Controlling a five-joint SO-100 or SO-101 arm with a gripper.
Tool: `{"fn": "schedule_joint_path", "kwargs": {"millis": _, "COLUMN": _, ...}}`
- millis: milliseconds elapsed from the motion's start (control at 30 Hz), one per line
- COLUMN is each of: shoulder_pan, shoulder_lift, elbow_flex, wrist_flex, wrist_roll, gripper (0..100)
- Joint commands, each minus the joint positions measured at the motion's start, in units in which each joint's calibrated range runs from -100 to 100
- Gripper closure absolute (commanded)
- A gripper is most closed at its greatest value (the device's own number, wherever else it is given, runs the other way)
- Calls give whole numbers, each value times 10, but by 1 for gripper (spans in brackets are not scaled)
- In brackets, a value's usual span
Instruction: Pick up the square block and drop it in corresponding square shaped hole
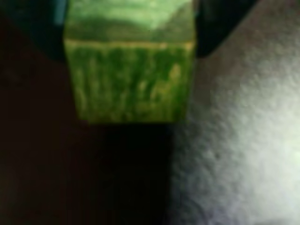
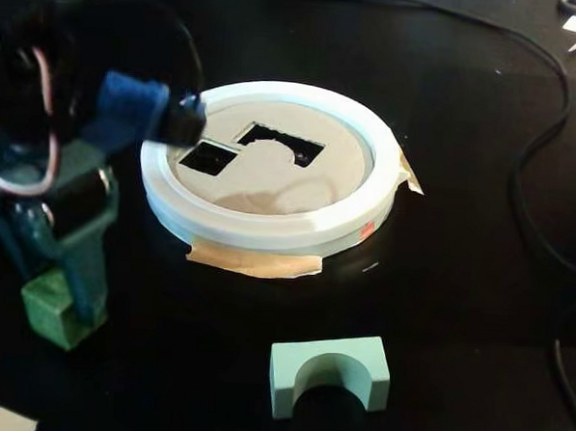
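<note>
Hand (image 2: 66, 305) clamps the cube (image 2: 56, 310) low at the tabletop's (image 2: 438, 310) left edge in the fixed view. Square hole (image 2: 209, 157) lies well apart, up-right in the board (image 2: 270, 190). Lift clear of the rim, square the cube's faces to the cutout, then release.

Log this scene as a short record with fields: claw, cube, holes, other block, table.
claw: closed on the square block, low at the fixed view's left
square block: dark green, mottled, between the claw's fingers, at or near the table surface
square shaped hole: empty, in the tan board
board rim: white ring, taped down
arch cutout: empty
arch block: pale mint, in front of the board
table: black
</note>
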Motion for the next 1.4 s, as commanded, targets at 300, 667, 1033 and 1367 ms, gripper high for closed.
{"fn": "schedule_joint_path", "kwargs": {"millis": 300, "shoulder_pan": -202, "shoulder_lift": -232, "elbow_flex": -80, "wrist_flex": 102, "wrist_roll": -78, "gripper": 66}}
{"fn": "schedule_joint_path", "kwargs": {"millis": 667, "shoulder_pan": -381, "shoulder_lift": -140, "elbow_flex": -189, "wrist_flex": 66, "wrist_roll": -152, "gripper": 66}}
{"fn": "schedule_joint_path", "kwargs": {"millis": 1033, "shoulder_pan": -493, "shoulder_lift": 40, "elbow_flex": -189, "wrist_flex": -93, "wrist_roll": -168, "gripper": 66}}
{"fn": "schedule_joint_path", "kwargs": {"millis": 1367, "shoulder_pan": -540, "shoulder_lift": 131, "elbow_flex": -189, "wrist_flex": -177, "wrist_roll": -184, "gripper": 66}}
